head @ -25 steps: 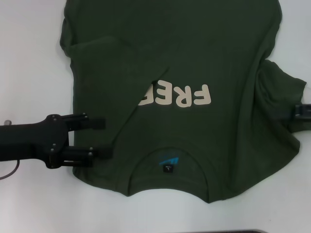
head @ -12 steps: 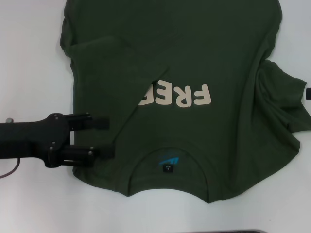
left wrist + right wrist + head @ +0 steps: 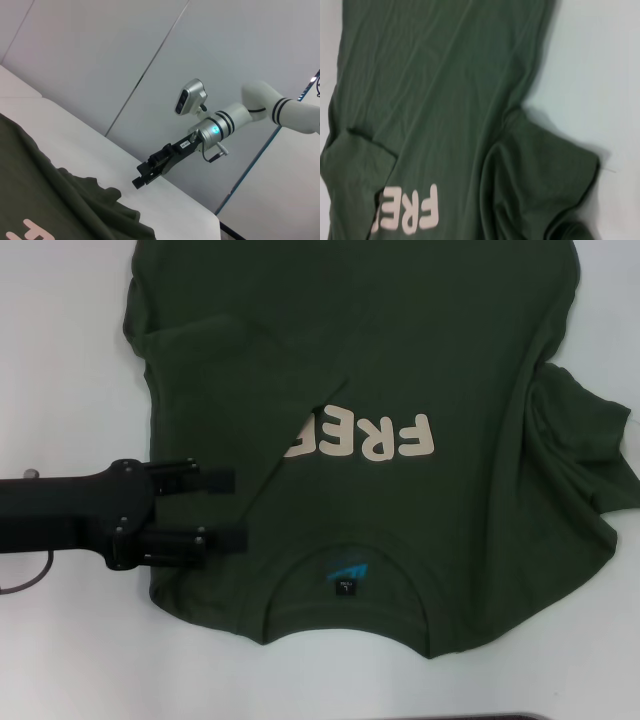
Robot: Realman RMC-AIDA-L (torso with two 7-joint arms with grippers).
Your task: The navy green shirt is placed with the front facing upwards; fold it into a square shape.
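Over the shirt's [image 3: 400, 370] left shoulder, in the head view, my left gripper [image 3: 238, 508] hovers with its two fingers [image 3: 205, 480] spread and level. The shirt lies flat on the white table [image 3: 60, 370], collar near me, hem running off the far edge of the picture. Its left sleeve is already turned in across the chest and hides the end of the cream lettering [image 3: 365, 437], so I judge my parted jaws sit here either to pinch this shoulder edge or because they have let the cloth go. The right sleeve [image 3: 585, 455] is still out, rumpled, at the right. My right gripper does not show in this view.

From the left wrist, my right gripper [image 3: 142, 176] hangs above the table's right edge, well apart from the cloth; whether it is spread or closed I cannot tell.

From the right wrist, only cloth and table: the bunched right sleeve [image 3: 545, 185], likely my next fold.
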